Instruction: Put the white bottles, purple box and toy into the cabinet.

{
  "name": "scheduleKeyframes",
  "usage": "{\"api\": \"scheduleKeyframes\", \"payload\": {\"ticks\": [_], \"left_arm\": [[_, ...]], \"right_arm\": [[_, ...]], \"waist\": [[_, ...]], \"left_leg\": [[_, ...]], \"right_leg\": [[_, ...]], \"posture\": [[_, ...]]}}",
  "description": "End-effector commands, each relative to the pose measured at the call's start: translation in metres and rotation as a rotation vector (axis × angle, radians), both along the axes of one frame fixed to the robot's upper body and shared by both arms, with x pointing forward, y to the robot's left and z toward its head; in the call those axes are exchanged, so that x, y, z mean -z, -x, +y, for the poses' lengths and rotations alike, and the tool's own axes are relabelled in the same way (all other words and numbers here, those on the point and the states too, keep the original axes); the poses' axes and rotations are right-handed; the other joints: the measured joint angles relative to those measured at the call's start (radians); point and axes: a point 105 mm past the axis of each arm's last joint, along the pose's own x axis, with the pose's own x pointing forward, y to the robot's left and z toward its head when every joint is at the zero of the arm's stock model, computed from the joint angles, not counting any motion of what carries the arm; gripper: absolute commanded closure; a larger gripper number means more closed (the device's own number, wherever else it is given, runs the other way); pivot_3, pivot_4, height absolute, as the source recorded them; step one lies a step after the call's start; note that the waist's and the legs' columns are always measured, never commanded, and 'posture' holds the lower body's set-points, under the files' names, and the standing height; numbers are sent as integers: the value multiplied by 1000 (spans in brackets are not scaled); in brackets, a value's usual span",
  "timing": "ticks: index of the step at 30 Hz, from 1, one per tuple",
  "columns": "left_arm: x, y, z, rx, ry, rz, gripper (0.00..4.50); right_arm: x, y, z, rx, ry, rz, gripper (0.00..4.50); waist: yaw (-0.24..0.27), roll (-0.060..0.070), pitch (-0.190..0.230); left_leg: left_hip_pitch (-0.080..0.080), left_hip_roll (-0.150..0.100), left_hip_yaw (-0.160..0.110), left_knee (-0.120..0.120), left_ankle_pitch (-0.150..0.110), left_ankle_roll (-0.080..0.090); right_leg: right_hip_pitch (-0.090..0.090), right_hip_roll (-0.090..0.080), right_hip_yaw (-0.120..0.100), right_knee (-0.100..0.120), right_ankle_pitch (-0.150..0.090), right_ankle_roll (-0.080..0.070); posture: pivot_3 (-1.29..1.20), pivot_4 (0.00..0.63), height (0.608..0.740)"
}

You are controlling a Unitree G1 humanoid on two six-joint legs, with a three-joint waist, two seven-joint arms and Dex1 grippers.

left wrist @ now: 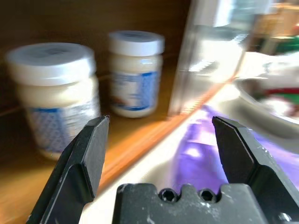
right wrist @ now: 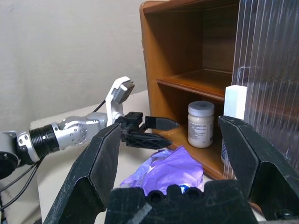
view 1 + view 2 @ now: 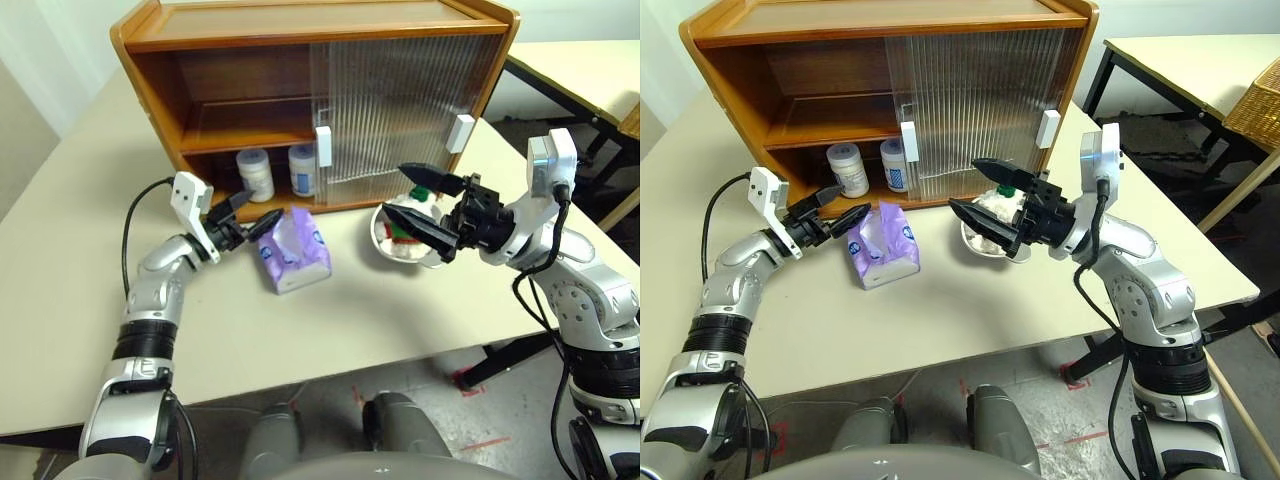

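Note:
The cabinet [image 3: 300,40] stands at the back of the table with its left half open. Both white bottles [image 3: 255,175] [image 3: 303,170] stand side by side on its bottom floor, next to the door edge. The purple box [image 3: 293,250] lies on the table just in front of the cabinet. My left gripper [image 3: 258,207] hangs open and empty at the box's left, in front of the bottles [image 1: 51,93]. The toy [image 3: 405,228] sits in a metal bowl, partly hidden behind my right gripper [image 3: 396,190], which hovers open and empty over it.
The metal bowl [image 3: 385,247] rests in front of the two ribbed sliding doors [image 3: 400,100], both slid over the cabinet's right half, with white handles [image 3: 323,146]. A second table [image 3: 580,70] and a wicker basket [image 3: 1255,105] stand at the back right.

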Motion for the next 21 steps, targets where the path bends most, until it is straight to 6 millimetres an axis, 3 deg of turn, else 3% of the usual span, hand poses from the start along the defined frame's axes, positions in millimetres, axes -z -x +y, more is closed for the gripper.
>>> {"api": "scheduleKeyframes", "payload": {"ticks": [1,7,16,21], "left_arm": [[8,7,-5,113,12,62,30],[17,12,-1,207,-54,85,30],[42,13,10,239,-244,89,30],[53,14,10,217,-247,107,30]], "right_arm": [[-2,1,2,0,4,-13,0],[-3,2,1,5,5,-14,0],[-7,2,2,10,6,-23,0],[-9,3,2,10,2,-26,0]], "waist": [[0,0,0],[-1,0,0],[-3,0,0],[-3,0,0]], "left_leg": [[0,0,0,0,0,0],[0,0,-1,0,0,0],[0,1,-2,0,0,0],[-1,2,-2,0,0,0]], "right_leg": [[0,0,0,0,0,0],[0,0,0,0,0,0],[0,0,1,0,0,0],[-1,-1,0,0,0,0]], "posture": [[-60,0,740],[-60,0,740],[-87,0,740],[-90,0,740]]}}
